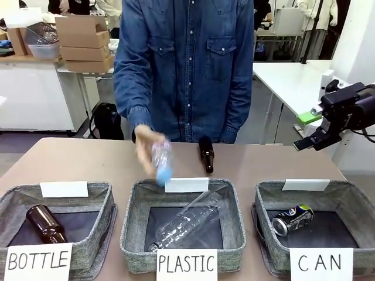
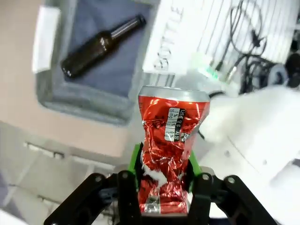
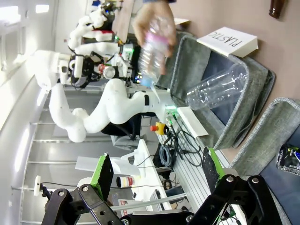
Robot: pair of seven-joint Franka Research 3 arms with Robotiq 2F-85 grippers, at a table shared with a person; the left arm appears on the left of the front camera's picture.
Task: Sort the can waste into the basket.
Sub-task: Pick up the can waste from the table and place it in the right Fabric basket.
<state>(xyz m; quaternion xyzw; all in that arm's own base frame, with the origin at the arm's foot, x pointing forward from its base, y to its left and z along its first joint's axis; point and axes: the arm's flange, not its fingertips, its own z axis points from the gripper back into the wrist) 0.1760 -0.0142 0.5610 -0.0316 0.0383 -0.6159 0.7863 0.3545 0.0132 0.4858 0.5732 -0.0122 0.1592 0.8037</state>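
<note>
In the left wrist view, my left gripper [image 2: 165,164] is shut on the crumpled red can [image 2: 171,140] and holds it upright in the air beside the BOTTLE basket [image 2: 70,96]. The dark blue-black can [image 1: 292,219] lies on its side on the dark floor of the CAN basket [image 1: 266,196] at the front right; the right wrist view catches that can [image 3: 288,159] at its edge. High above that basket's far right side, my right gripper [image 1: 307,130] hangs open with nothing between its fingers [image 3: 103,176].
A person's hand [image 1: 146,149] holds a clear plastic bottle [image 1: 161,161] over the PLASTIC basket [image 1: 132,225], where another clear bottle [image 1: 187,222] lies. One brown bottle [image 1: 206,153] lies on the table behind it, another [image 1: 45,223] in the BOTTLE basket [image 1: 102,193].
</note>
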